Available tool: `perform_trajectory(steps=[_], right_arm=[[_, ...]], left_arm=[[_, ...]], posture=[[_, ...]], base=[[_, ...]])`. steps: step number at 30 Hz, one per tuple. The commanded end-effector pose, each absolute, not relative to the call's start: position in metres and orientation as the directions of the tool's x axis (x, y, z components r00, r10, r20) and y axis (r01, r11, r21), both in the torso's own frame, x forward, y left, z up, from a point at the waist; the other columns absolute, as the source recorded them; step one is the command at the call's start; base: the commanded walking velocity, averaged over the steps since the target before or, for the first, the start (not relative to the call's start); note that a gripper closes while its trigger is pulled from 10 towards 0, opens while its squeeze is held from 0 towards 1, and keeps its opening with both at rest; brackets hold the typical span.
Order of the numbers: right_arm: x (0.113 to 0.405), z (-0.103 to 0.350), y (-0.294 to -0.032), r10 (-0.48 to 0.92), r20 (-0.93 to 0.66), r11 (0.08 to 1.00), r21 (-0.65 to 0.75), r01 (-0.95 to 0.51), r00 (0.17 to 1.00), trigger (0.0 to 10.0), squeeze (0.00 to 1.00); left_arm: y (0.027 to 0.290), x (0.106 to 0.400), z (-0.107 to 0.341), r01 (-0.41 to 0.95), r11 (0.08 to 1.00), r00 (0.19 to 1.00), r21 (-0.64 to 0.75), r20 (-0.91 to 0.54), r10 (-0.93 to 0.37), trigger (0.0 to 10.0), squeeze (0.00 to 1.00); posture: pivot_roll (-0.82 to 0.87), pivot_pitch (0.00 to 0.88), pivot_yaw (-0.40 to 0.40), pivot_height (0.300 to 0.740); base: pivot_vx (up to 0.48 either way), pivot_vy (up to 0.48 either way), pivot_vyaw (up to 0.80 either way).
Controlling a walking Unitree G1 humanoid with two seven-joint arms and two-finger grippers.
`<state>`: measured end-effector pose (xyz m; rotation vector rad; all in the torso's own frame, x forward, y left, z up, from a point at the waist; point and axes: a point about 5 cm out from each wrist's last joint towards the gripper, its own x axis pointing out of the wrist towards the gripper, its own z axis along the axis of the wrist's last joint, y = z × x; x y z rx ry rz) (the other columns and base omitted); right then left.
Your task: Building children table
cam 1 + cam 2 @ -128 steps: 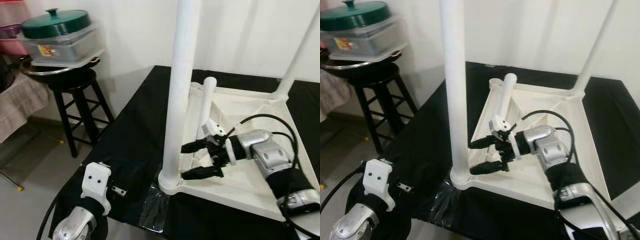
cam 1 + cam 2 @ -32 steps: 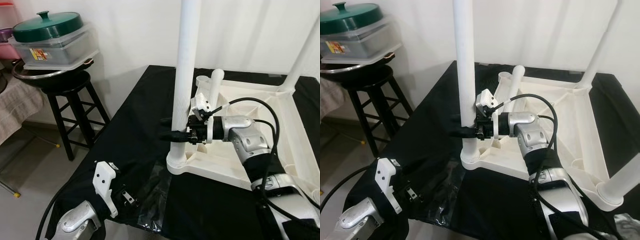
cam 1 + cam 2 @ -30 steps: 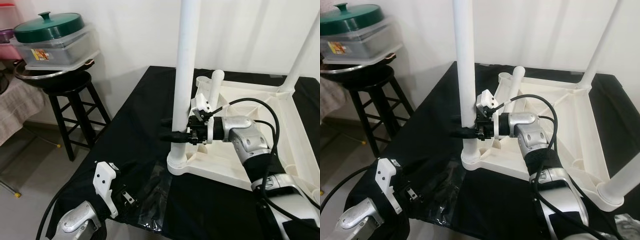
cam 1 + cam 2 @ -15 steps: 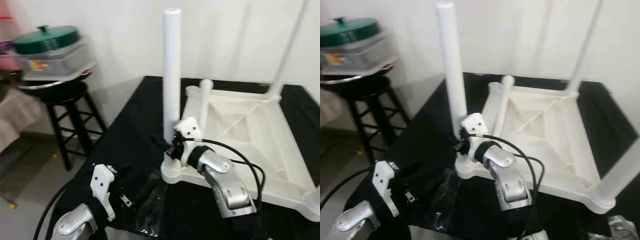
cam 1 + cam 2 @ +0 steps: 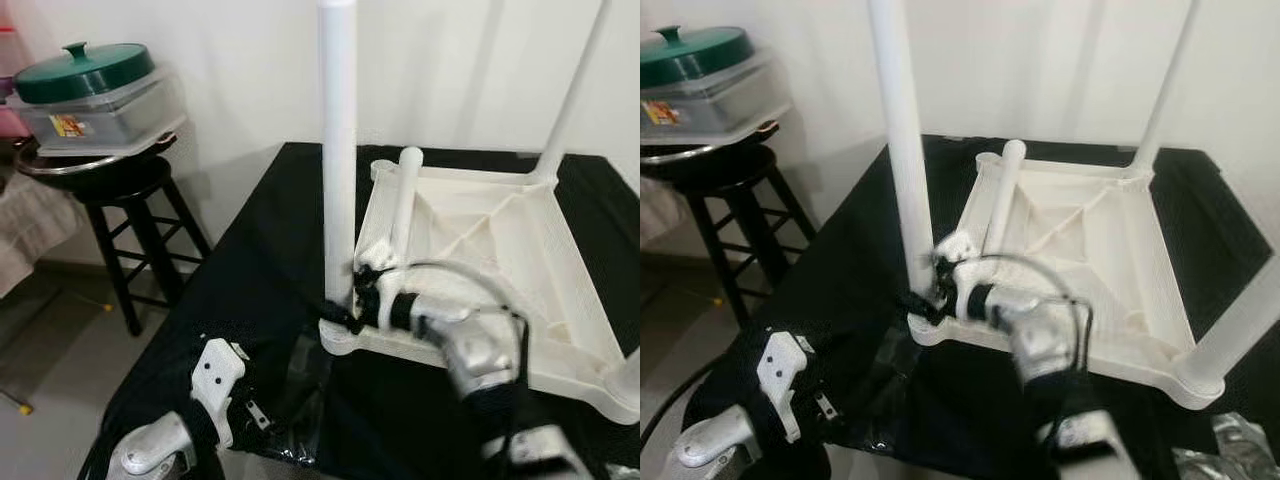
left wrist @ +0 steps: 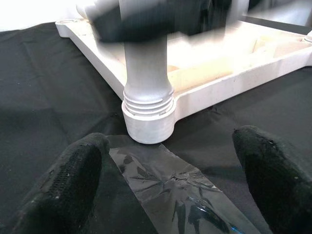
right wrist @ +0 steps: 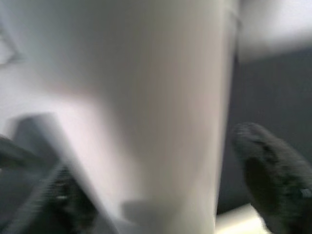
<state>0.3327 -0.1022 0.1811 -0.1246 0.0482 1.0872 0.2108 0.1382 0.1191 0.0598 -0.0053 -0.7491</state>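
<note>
A white children's table (image 5: 520, 235) lies upside down on a black cloth. One white leg (image 5: 338, 150) stands upright in its near left corner socket, with screw threads showing at the base (image 6: 148, 105). A loose leg (image 5: 405, 200) leans across the underside. My right gripper (image 5: 345, 305) sits low on the upright leg, its fingers (image 7: 273, 175) on either side of it, and the arm is blurred. My left gripper (image 6: 170, 180) hangs open well above the cloth, in front of that corner, holding nothing.
A black stool (image 5: 120, 190) at the left carries a metal bowl and a clear container with a green lid (image 5: 90, 80). A crumpled clear plastic sheet (image 5: 300, 400) lies on the cloth by the corner. Two more legs (image 5: 575, 90) stand at the right corners.
The camera has shifted. My right gripper is still low on the upright leg and its arm is now blurred. The left gripper stays at the front.
</note>
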Motion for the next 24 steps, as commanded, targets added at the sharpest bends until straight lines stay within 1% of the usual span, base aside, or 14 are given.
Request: perform_trajectory(steps=[1,2,3,4,5,6,7,8,10,11,14,19,23,24], right_arm=[[0.328,0.183,-0.095,0.91,-0.083,0.399,-0.087,-0.913,0.406,10.0,1.0],[0.325,0.187,-0.096,0.939,-0.086,0.323,-0.109,-0.94,0.332,10.0,0.17],[0.325,0.189,-0.097,0.96,-0.12,0.239,-0.117,-0.964,0.253,10.0,0.0],[0.325,0.189,-0.097,0.96,-0.12,0.239,-0.117,-0.964,0.253,10.0,0.0],[0.331,0.191,-0.099,0.975,-0.172,0.126,-0.101,-0.987,0.142,10.0,0.0],[0.331,0.191,-0.099,0.975,-0.172,0.126,-0.101,-0.987,0.142,10.0,0.0],[0.334,0.191,-0.099,0.976,-0.18,0.107,-0.092,-0.99,0.122,10.0,0.0],[0.339,0.191,-0.098,0.976,-0.182,0.104,-0.083,-0.991,0.118,2.9,0.0],[0.341,0.191,-0.098,0.976,-0.182,0.105,-0.077,-0.991,0.118,2.9,0.0],[0.343,0.191,-0.099,0.977,-0.183,0.097,-0.061,-0.993,0.107,0.0,0.0],[0.347,0.19,-0.1,0.981,-0.174,0.077,-0.022,-0.997,0.08,0.0,0.0],[0.347,0.183,-0.104,0.982,-0.179,0.066,0.01,-0.998,0.063,0.0,0.0],[0.343,0.174,-0.11,0.981,-0.161,0.107,0.015,-0.994,0.103,0.0,0.0],[0.341,0.167,-0.109,0.974,-0.156,0.171,0.023,-0.985,0.166,0.0,0.0]], left_arm=[[0.141,0.212,0.116,0.686,0.723,0.727,0.084,-0.045,-0.685,10.0,0.0],[0.141,0.212,0.116,0.689,0.72,0.724,0.081,-0.045,-0.688,10.0,0.0],[0.14,0.212,0.115,0.694,0.716,0.72,0.075,-0.045,-0.693,10.0,0.0],[0.14,0.212,0.115,0.694,0.716,0.72,0.075,-0.045,-0.693,10.0,0.0],[0.139,0.213,0.114,0.699,0.712,0.715,0.066,-0.045,-0.698,10.0,0.0],[0.139,0.213,0.114,0.699,0.712,0.715,0.066,-0.045,-0.698,10.0,0.0],[0.139,0.213,0.114,0.701,0.711,0.713,0.063,-0.046,-0.699,10.0,0.0],[0.138,0.213,0.114,0.701,0.71,0.713,0.062,-0.046,-0.7,10.0,0.0],[0.138,0.214,0.113,0.701,0.71,0.713,0.061,-0.046,-0.7,10.0,0.0],[0.137,0.214,0.113,0.701,0.711,0.713,0.058,-0.045,-0.7,10.0,0.0],[0.137,0.213,0.114,0.701,0.711,0.713,0.052,-0.043,-0.7,10.0,0.0],[0.137,0.213,0.114,0.698,0.715,0.716,0.04,-0.034,-0.697,10.0,0.0],[0.138,0.213,0.115,0.695,0.719,0.719,0.023,-0.032,-0.694,10.0,0.0],[0.139,0.212,0.116,0.694,0.719,0.72,0.022,-0.033,-0.694,10.0,0.0]], posture=[[-0.02,0.004,0.032,0.74],[-0.02,0.0,0.032,0.74],[-0.02,0.0,0.033,0.74],[-0.02,0.0,0.033,0.74],[-0.01,0.0,0.032,0.74],[-0.01,0.0,0.032,0.74],[-0.01,0.0,0.032,0.74],[0.0,0.0,0.033,0.74],[0.0,0.0,0.033,0.74],[0.0,0.0,0.032,0.74],[0.01,0.0,0.031,0.74],[0.0,0.0,0.032,0.74],[-0.01,0.017,0.034,0.74],[-0.02,0.028,0.033,0.74]], base=[[0.0,0.0,0.0],[0.0,0.0,0.0],[0.0,0.0,0.0],[0.0,0.0,0.0],[0.0,0.0,0.0],[0.0,0.0,0.0],[0.0,0.0,0.0],[0.0,0.0,0.0],[0.0,0.0,0.0],[0.0,0.0,0.0],[0.0,0.0,0.0],[0.0,0.0,0.0],[0.0,0.0,0.0],[0.0,0.0,0.0]])
